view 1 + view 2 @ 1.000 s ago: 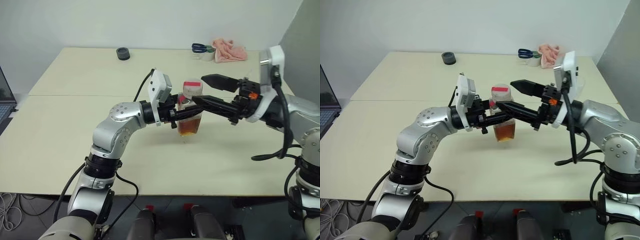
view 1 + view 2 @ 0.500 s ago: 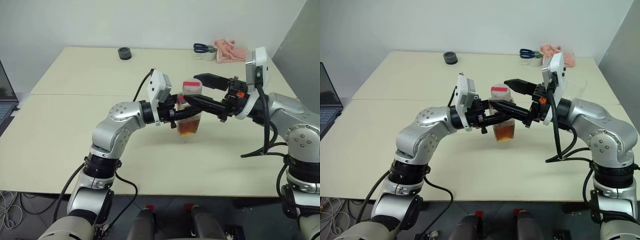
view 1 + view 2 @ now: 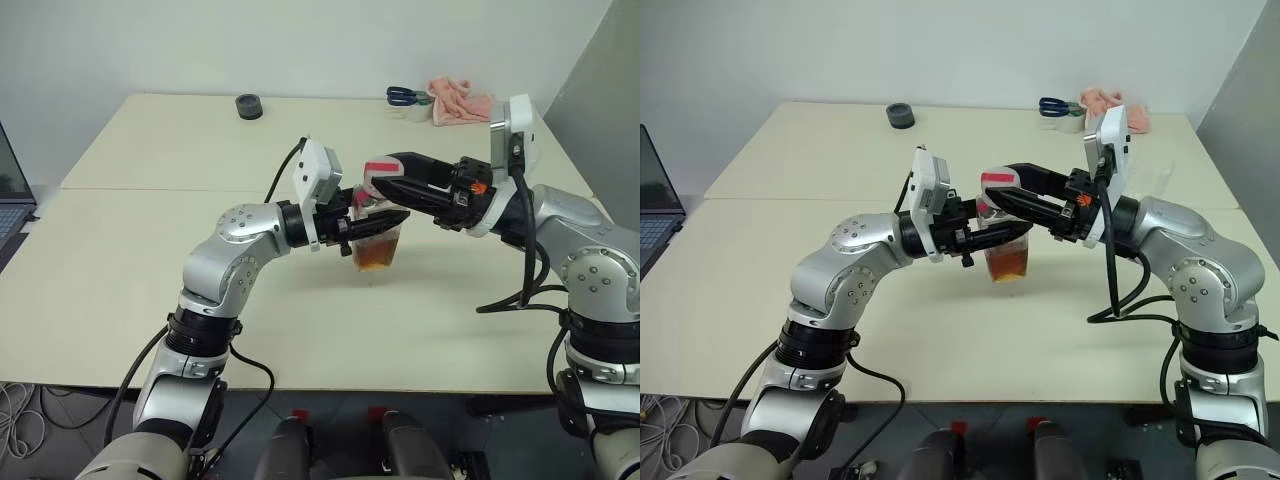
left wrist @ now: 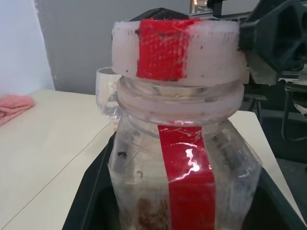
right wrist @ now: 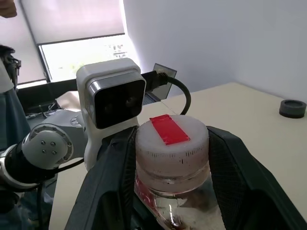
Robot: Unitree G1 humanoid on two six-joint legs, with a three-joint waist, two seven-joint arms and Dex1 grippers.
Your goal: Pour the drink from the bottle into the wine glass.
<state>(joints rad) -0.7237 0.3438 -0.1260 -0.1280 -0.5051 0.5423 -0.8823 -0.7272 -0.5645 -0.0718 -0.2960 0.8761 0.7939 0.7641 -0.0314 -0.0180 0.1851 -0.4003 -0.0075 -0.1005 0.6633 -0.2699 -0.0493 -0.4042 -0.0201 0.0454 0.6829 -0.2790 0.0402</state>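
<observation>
Cream table (image 3: 120,290) under a white wall; at its centre, the bottle (image 3: 378,230) stands upright, left gripper (image 3: 362,226) clamping its body; right gripper (image 5: 169,158) straddles the cap (image 5: 171,139) from three o'clock, fingers against its sides.

I observe my left gripper (image 3: 352,226) clamped on the bottle (image 3: 378,222) above the counter (image 3: 120,260); my right gripper (image 3: 385,188) flanks its white cap (image 3: 379,176).
</observation>
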